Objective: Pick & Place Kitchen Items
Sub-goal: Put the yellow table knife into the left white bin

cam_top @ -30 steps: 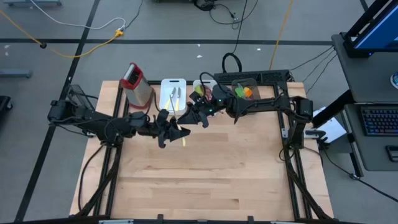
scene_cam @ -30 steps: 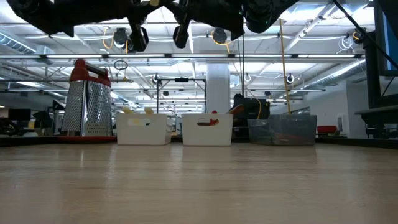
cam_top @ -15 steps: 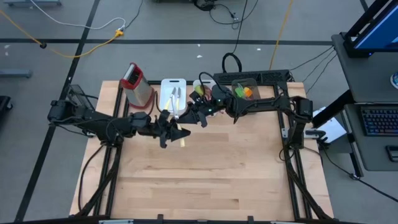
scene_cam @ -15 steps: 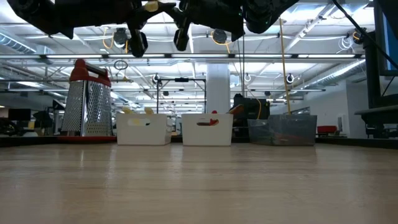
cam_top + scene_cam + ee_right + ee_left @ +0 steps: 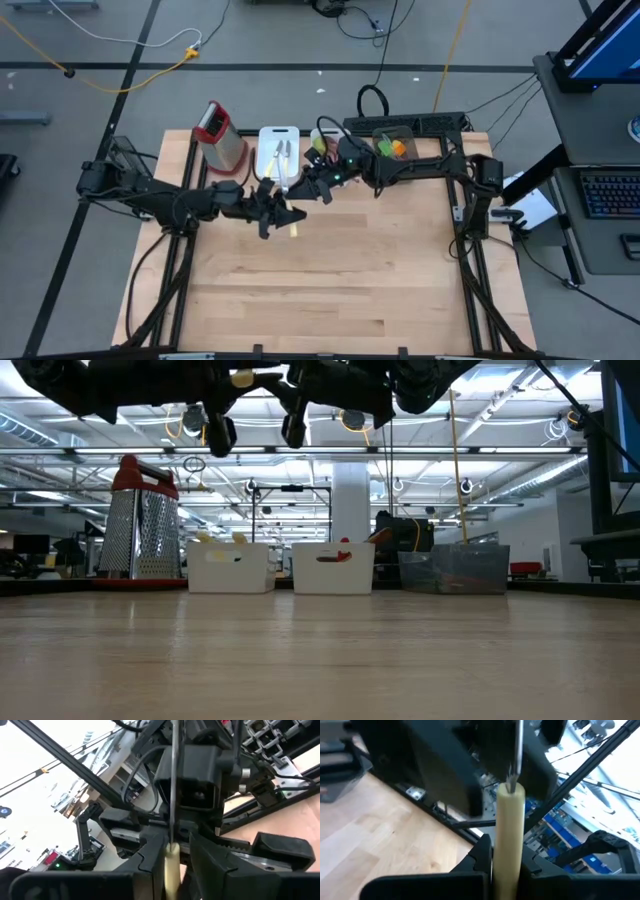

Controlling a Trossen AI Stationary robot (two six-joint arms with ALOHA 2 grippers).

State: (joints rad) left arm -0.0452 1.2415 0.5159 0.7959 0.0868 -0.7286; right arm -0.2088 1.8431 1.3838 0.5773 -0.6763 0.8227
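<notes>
A cream-handled knife (image 5: 295, 228) is held high over the table's middle, between the two arms. My left gripper (image 5: 284, 212) comes from the left and is shut on the cream handle (image 5: 506, 820). The thin metal blade (image 5: 516, 745) runs on past the handle. My right gripper (image 5: 303, 190) faces it from the right. It is open, with its fingers (image 5: 150, 860) on either side of the handle's blade end (image 5: 172, 865) and a narrow gap on each side. My left gripper pinches the knife's cream handle (image 5: 506, 840) between its two fingers, about midway along it. The fingers come level from the table's left and lie across the handle. The knife is lifted clear, its handle end (image 5: 296, 231) toward the near edge.
Along the far edge stand a red-topped box grater (image 5: 221, 138), a white tray (image 5: 279, 133) with cream-handled knives, a second tray (image 5: 322, 135) with coloured utensils and a clear bin (image 5: 404, 131) holding green and orange ones. Bare wooden tabletop (image 5: 330, 280) lies below the arms.
Both arms have stayed in place. The knife's cream handle has come a little lower at the top of the low view between the two grippers.
</notes>
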